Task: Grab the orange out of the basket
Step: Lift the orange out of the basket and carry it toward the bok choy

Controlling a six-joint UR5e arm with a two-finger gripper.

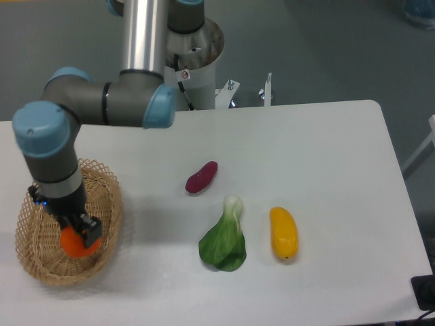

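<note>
The gripper (80, 234) points down from above the basket (109, 204), its dark fingers against the orange (73, 244); whether they clamp it is unclear. The arm (58, 146) bends overhead, hiding part of the wicker. On the table (326, 149): one purple sweet potato (201, 177), one bok choy (224, 238), one yellow mango (283, 233).

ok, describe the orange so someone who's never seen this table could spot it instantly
Find the woven wicker basket at the table's near-left corner, under the arm. The orange shows there, with the gripper right at it, though whether it is clamped is unclear. It is a small, round, bright-orange ball, unlike the elongated yellow-orange fruit lying on the bare table beside the leafy green.
</note>
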